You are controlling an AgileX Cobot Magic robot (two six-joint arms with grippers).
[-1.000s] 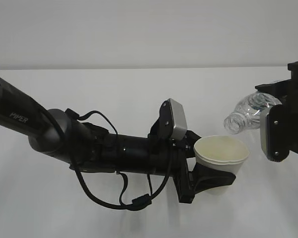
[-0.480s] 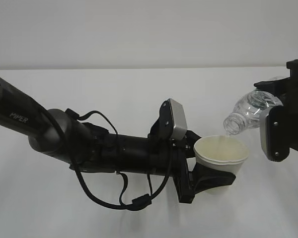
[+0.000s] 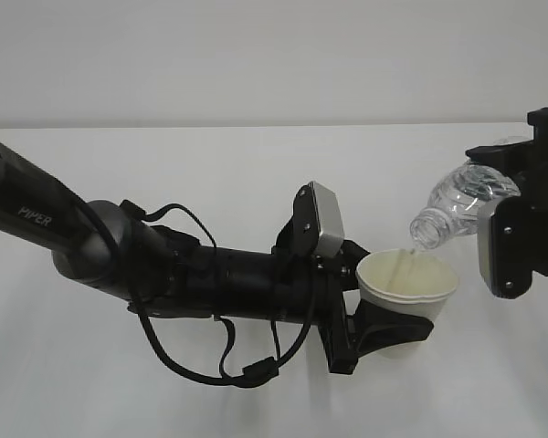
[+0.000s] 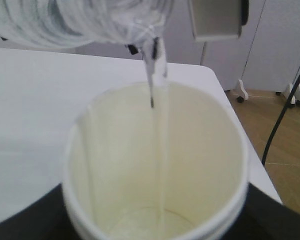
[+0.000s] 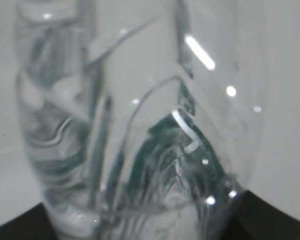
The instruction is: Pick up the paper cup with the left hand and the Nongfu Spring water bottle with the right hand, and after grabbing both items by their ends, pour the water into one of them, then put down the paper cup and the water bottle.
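Note:
The white paper cup (image 3: 407, 290) is held upright above the table by my left gripper (image 3: 388, 324), which is shut on its lower body. In the left wrist view the paper cup (image 4: 155, 170) fills the frame, cream inside. My right gripper (image 3: 511, 196) is shut on the base end of the Nongfu Spring water bottle (image 3: 461, 208), tilted mouth-down to the left, its mouth just above the cup's right rim. A thin stream of water (image 4: 157, 100) falls from the bottle (image 4: 80, 20) into the cup. The bottle (image 5: 135, 140) fills the right wrist view.
The white table (image 3: 210, 164) runs back to a pale wall. The left arm's cables (image 3: 228, 365) loop below its forearm. Past the table's edge, wooden floor and stand feet (image 4: 290, 95) show in the left wrist view.
The bottle has tipped slightly further, and a thin stream of water now runs from its mouth into the cup. The left arm and cup have stayed still.

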